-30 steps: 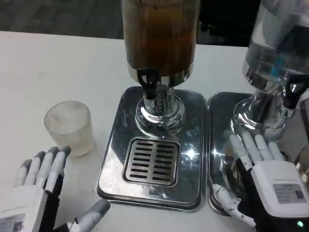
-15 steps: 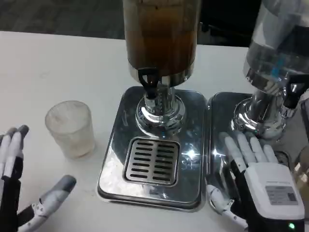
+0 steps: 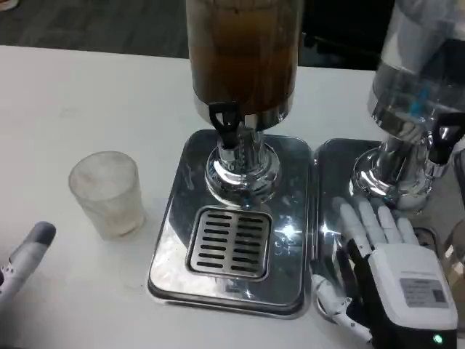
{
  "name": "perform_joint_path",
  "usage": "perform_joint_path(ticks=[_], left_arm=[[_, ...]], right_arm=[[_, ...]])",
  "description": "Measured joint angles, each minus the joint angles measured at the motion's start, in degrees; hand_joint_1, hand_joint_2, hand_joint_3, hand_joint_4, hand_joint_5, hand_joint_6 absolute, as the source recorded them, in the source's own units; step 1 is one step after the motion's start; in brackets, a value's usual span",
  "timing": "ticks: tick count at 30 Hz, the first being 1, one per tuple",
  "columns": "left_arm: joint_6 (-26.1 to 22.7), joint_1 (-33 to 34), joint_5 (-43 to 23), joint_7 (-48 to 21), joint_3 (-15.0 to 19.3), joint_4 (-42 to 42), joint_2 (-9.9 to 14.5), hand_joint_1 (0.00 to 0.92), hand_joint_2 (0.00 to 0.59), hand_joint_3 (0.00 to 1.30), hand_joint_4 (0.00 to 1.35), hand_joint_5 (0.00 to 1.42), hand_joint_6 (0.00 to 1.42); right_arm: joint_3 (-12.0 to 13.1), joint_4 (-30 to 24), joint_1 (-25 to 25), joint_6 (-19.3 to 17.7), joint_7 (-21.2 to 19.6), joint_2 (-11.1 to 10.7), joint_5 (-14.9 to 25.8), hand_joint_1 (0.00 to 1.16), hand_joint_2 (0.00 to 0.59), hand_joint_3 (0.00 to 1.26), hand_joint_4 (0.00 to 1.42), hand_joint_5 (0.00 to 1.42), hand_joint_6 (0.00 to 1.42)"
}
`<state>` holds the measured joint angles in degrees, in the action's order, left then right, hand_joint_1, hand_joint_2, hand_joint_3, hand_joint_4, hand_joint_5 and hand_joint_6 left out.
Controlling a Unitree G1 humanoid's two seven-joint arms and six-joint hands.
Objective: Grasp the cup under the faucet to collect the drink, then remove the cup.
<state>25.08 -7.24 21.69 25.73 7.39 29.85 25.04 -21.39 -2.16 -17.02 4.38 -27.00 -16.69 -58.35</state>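
Standing on bare white table (image 3: 80, 87), the cup (image 3: 107, 193) is sitting left of the drip tray (image 3: 174, 240). Right hand (image 3: 381, 251) is lying spread, holding nothing; left hand (image 3: 25, 254) is mostly cropped, state unclear.

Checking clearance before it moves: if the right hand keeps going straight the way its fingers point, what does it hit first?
Probably the chrome base of the clear dispenser: the right hand lies open, its fingers pointing at it. Height is unclear.

Drinks station: dispensers (image 3: 243, 65), drip trays (image 3: 231, 240).
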Motion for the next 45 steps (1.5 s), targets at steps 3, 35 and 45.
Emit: perform_joint_path(ticks=[3,35,45], left_arm=[[1.0,4.4,-0.6,-3.7,-1.5,5.1,1.4,0.0,0.0,0.0,0.0,0.0,0.0],[3.5,20.5,4.9,-6.1,-12.5,20.7,6.2,0.124,0.001,0.0,0.0,0.0,0.0],[3.6,25.1,5.1,-6.4,-15.0,25.7,5.7,0.157,0.001,0.0,0.0,0.0,0.0]], right_arm=[[0.0,-0.1,-0.1,0.2,0.0,0.4,0.1,0.0,0.423,0.05,0.0,0.0,0.0],[-0.9,-0.9,-1.4,1.1,0.1,1.7,1.2,0.0,0.441,0.06,0.0,0.0,0.0],[-0.9,-0.9,-1.7,1.1,0.1,2.2,1.4,0.0,0.426,0.07,0.0,0.0,0.0]])
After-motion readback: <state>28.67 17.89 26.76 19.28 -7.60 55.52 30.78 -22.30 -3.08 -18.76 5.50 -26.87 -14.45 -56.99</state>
